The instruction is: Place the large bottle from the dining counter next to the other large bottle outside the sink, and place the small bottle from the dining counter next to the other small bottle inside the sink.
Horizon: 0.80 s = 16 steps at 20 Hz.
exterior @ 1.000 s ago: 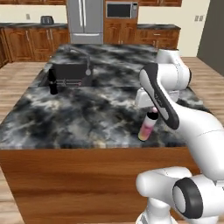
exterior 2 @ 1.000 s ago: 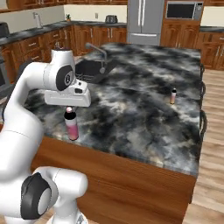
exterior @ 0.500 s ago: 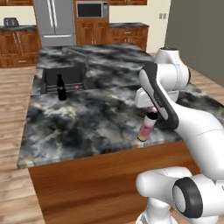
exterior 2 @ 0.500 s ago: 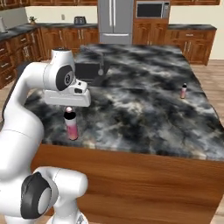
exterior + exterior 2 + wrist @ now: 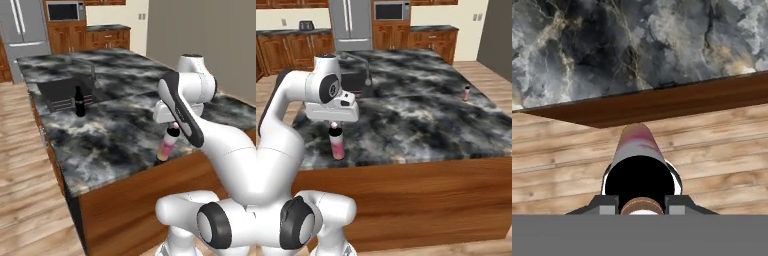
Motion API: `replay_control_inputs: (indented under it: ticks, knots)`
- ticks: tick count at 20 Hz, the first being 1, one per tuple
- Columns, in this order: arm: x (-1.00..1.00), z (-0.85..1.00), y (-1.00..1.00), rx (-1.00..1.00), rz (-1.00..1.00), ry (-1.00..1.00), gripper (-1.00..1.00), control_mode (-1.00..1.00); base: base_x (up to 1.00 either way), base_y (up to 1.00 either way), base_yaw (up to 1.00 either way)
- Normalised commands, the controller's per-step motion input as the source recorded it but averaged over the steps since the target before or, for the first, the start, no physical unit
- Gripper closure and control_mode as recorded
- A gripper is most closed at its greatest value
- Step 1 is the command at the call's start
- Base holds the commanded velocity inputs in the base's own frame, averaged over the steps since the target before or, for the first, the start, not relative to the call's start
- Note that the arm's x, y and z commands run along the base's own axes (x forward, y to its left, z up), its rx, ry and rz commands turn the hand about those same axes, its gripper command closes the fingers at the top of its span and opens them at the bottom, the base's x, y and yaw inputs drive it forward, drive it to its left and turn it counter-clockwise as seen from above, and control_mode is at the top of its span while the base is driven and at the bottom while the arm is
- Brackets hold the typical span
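The gripper is clamped on the small pinkish top of the large pink bottle, which hangs straight down below it, lifted off the dining counter. In the hand view the small pinkish top sits right between the two finger tips, and the body tapers away beneath, past the counter's wooden edge and over the plank floor.

For the carry, my read is: keep the wrist level so this slim, smooth cylinder doesn't swing or slip, since the hold is only at the top. Come in beside the black bottle, not over it, and lower until the base meets stone before letting go.

The pink bottle looks glossy, pale high up, turning pinker lower down. The counter just beyond the gripper is polished black-and-grey marble on reddish-brown wood.

Farther out from the gripper, the black bottle stands upright by the sink, tall, narrow-necked, matte dark. The sink is a dark rectangular basin with a thin faucet.

Well off to the gripper's far side, the small pale bottle stands near the counter's edge.
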Motion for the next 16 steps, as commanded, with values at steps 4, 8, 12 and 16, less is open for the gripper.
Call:
replay_control_inputs:
  ticks: [4, 8, 12, 16]
  knots:
    - [0.0, 0.0, 0.0, 0.0, 0.0, 0.0, 1.0, 1.0, -0.06, 1.0, -0.46]
    - [0.0, 0.0, 0.0, 0.0, 0.0, 0.0, 1.0, 1.0, -0.05, 1.0, -0.48]
    - [0.0, 0.0, 0.0, 0.0, 0.0, 0.0, 1.0, 1.0, 0.04, 1.0, -0.53]
    - [0.0, 0.0, 0.0, 0.0, 0.0, 0.0, 1.0, 1.0, 0.07, 1.0, -0.57]
